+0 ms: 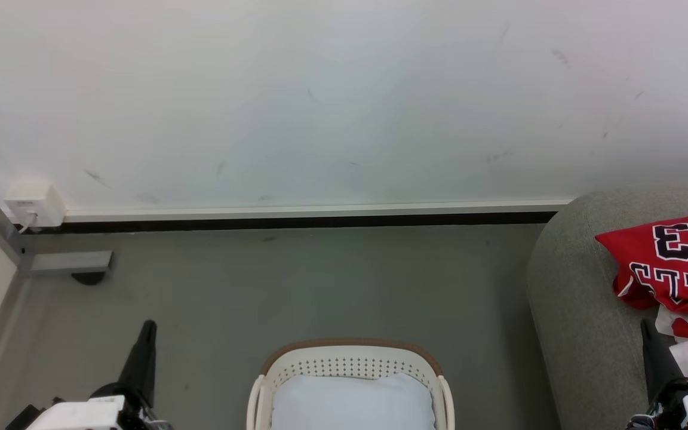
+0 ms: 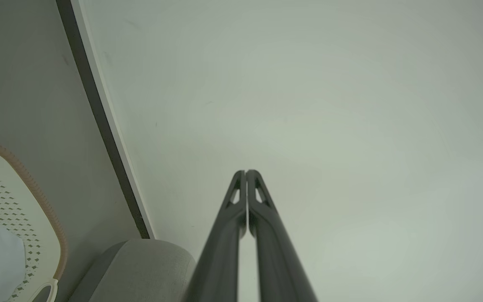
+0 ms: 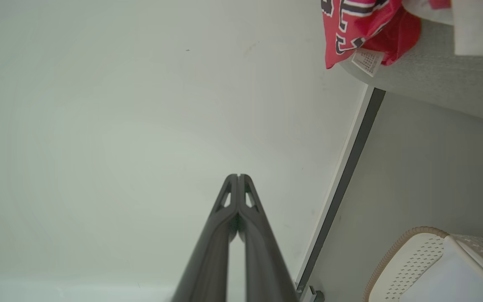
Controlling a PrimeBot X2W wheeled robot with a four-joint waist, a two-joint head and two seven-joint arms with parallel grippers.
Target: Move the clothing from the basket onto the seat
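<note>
Faced a scuffed white painted wall [image 1: 320,107] from 10 to 2 o'clock in the head view, ending in a white skirting strip [image 1: 308,211] over a dark gap, then a dull grey-green floor [image 1: 296,286]. Noted a small white plastic socket box [image 1: 33,204] low on the wall at 9 o'clock. Found the oval cream-white perforated plastic basket [image 1: 350,344] with a brown rim at 6 o'clock, a pale bluish-white cloth lying in it. Saw the red sports clothing [image 1: 672,263] with white trim at 3 o'clock, lying on the large grey woven-fabric seat [image 1: 571,298] with rounded edges. Read upside-down black-and-white block digits, seemingly 23; could not make out the cut-off letters beneath, nor the print on the small white tag [image 3: 367,61]. Had bare floor between basket and seat, and between basket and wall. Found the left gripper [image 1: 149,327] at 7 o'clock and the right gripper [image 1: 644,325] at 5 o'clock, each with its long dark fingers pressed together on nothing.
</note>
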